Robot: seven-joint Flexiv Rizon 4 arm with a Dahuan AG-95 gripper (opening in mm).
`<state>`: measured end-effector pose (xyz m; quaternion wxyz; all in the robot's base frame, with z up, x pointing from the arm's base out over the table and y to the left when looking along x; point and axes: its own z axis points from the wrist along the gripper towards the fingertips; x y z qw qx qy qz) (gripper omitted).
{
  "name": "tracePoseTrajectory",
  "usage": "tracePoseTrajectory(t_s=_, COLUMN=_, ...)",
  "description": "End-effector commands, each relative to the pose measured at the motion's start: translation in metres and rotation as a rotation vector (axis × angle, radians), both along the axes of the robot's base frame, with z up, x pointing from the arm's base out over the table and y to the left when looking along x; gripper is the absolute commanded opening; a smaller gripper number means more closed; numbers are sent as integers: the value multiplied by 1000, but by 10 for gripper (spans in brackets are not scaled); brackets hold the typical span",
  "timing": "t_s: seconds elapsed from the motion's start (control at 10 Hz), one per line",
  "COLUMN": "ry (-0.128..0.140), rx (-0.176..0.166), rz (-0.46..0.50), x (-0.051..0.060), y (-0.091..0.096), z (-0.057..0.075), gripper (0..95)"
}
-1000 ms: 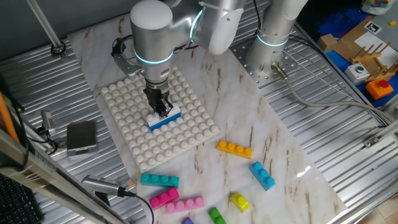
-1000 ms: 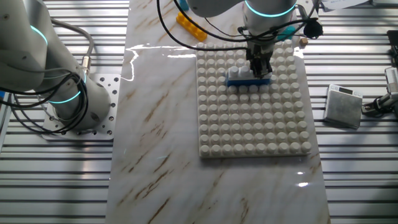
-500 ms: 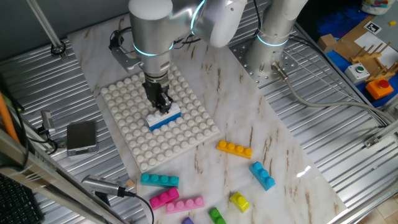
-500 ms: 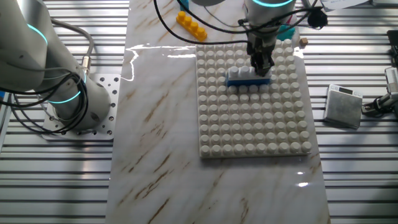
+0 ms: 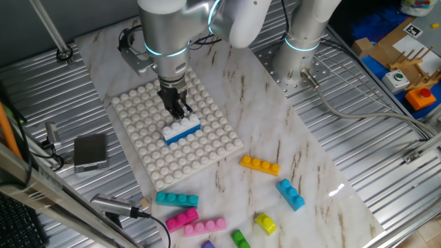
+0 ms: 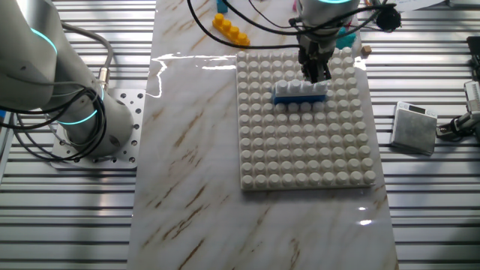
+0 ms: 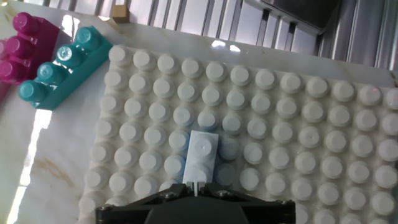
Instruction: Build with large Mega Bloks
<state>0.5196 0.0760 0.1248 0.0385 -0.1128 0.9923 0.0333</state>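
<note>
I am one robot arm at a marble-patterned table, and my gripper (image 5: 180, 110) hangs just above a white brick (image 5: 181, 127) stacked on a blue brick (image 5: 184, 135), both pressed onto the big white studded baseplate (image 5: 220, 148) near its middle rows. My fingers look narrow, close together, and they hold nothing; the white brick sits free below the tips with a small gap showing in both fixed views. In the hand view the white brick (image 7: 202, 158) lies straight ahead along my fingers, square to the stud rows. Off the plate, near the table's front edge, the loose bricks wait: a teal brick (image 5: 176, 199), a pink brick (image 5: 204, 226) with a magenta one beside it, an orange brick (image 5: 260, 164), a light blue brick (image 5: 291, 193), a yellow brick (image 5: 265, 222) and a green brick (image 5: 240, 238). I judge the placing step done and the step in hand is pulling away. To do it well I should rise straight up, without sideways drift, so a fingertip does not catch the white brick's studs and pry it off the blue one. Only once well clear should I swing toward the loose bricks.
</note>
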Motion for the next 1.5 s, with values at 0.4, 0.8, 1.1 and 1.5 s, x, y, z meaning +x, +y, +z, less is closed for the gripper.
tracePoseTrajectory(t_s=0.4, ry=-9, rx=3, rz=-1, x=4, y=-1, z=-14, gripper=0)
tracePoseTrajectory(t_s=0.8, ry=-14, rx=1, rz=1, x=5, y=-1, z=-25, gripper=0)
tracePoseTrajectory(t_s=1.1, ry=-15, rx=2, rz=6, x=3, y=-1, z=-22, gripper=0)
tracePoseTrajectory(t_s=1.5, ry=-13, rx=-1, rz=20, x=-12, y=-4, z=-13, gripper=0)
